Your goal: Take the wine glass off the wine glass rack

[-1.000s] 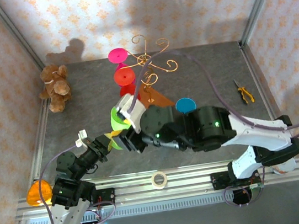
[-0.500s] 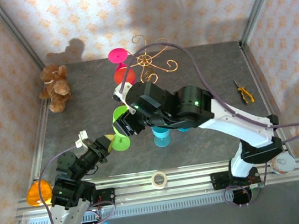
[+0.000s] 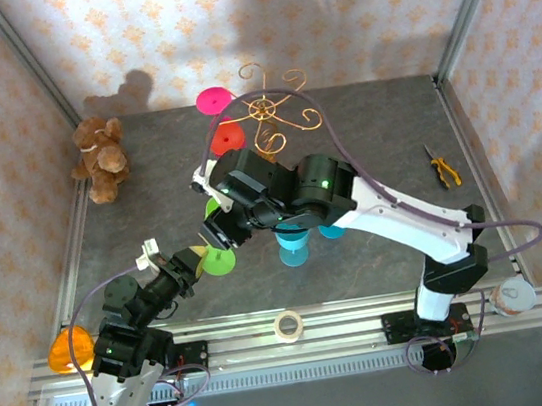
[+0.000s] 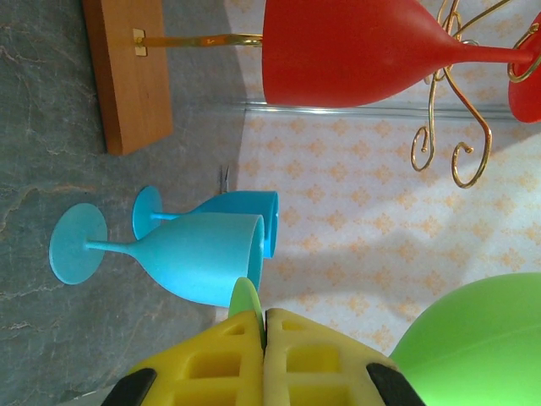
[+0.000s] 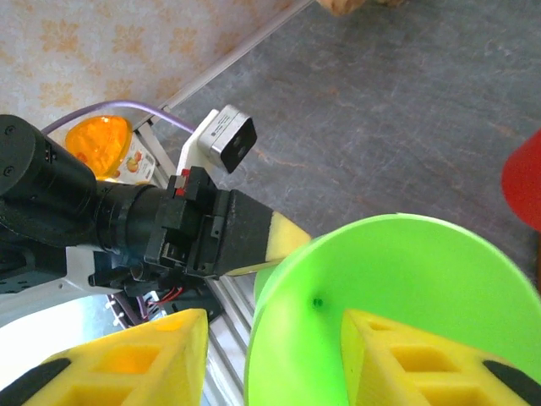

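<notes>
A brown teddy bear (image 3: 99,158) sits at the far left corner of the grey, stone-patterned desk (image 3: 154,230). Yellow-handled pliers (image 3: 441,167) lie near the right edge, well apart from the bear. A roll of tape (image 3: 288,326) rests on the metal rail (image 3: 347,310) along the near edge. An orange rounded object (image 3: 68,350) sits at the near left corner. Floral wallpaper (image 3: 126,31) covers the walls.

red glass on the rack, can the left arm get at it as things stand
Probably not: the left gripper is shut on the green glass, and the right arm lies between it and the red glass.
</notes>
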`<action>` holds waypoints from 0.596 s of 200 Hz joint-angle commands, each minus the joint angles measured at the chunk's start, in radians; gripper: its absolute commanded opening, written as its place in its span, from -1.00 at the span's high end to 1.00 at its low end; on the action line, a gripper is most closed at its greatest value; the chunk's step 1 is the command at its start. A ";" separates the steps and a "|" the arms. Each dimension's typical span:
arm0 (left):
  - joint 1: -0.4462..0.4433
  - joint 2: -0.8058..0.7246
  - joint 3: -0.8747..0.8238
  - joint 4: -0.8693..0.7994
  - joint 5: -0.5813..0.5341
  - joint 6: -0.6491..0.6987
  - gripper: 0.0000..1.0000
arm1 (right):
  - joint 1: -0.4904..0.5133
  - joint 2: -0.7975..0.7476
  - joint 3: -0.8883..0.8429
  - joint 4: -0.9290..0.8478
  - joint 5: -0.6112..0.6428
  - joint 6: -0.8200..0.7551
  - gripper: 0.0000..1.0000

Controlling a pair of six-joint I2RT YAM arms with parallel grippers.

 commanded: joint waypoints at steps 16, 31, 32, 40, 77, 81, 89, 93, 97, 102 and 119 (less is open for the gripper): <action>0.005 -0.013 0.041 -0.006 -0.019 0.023 1.00 | -0.004 0.023 -0.009 -0.003 -0.040 0.007 0.37; 0.004 -0.014 0.043 -0.006 -0.021 0.025 1.00 | -0.004 0.026 -0.010 -0.004 -0.049 0.008 0.57; 0.005 -0.014 0.043 -0.005 -0.021 0.025 1.00 | -0.004 0.026 -0.010 -0.004 -0.049 0.008 0.57; 0.005 -0.014 0.044 -0.004 -0.022 0.026 1.00 | -0.004 0.028 -0.012 -0.005 -0.049 0.010 0.71; 0.006 -0.013 0.047 0.004 -0.031 0.025 1.00 | -0.004 0.028 -0.008 -0.015 -0.052 0.016 1.00; 0.006 -0.013 0.049 0.005 -0.033 0.025 1.00 | -0.004 0.027 -0.009 -0.014 -0.052 0.018 1.00; 0.004 -0.013 0.050 0.002 -0.040 0.020 1.00 | -0.004 0.023 -0.014 -0.014 -0.049 0.023 1.00; 0.006 -0.013 0.050 0.001 -0.041 0.019 1.00 | -0.004 0.021 -0.017 -0.012 -0.047 0.025 1.00; 0.005 -0.011 0.049 0.000 -0.043 0.016 1.00 | -0.004 0.018 -0.021 -0.011 -0.046 0.027 1.00; 0.005 -0.010 0.049 0.000 -0.044 0.013 1.00 | -0.004 0.014 -0.028 -0.008 -0.045 0.030 1.00; 0.004 0.004 0.041 0.020 -0.027 0.001 0.73 | -0.003 -0.007 -0.065 0.011 -0.040 0.042 1.00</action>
